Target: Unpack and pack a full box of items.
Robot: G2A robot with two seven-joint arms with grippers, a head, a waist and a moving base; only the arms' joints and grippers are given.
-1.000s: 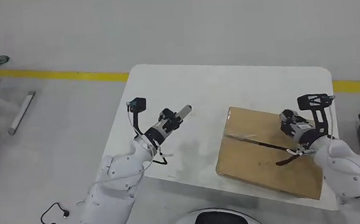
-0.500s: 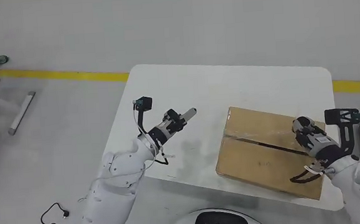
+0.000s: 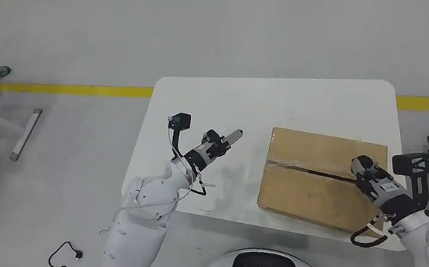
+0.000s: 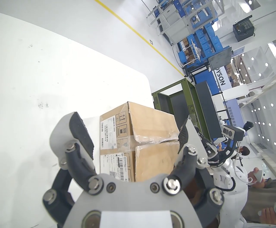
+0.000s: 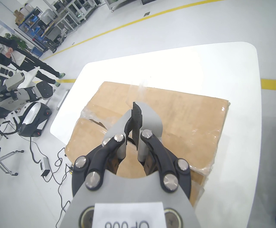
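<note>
While the taped cardboard box [image 3: 319, 180] is sitting shut on the right part of the white table [image 3: 272, 103], the left hand [image 3: 234, 136] is hovering over bare tabletop beside it, apart from it, its fingers [image 4: 83, 133] spreading wide with nothing between them and pointing at the box's labelled side; the right hand [image 3: 361, 165] is hanging above the box's right end, its fingers [image 5: 151, 118] pressing together, empty
</note>
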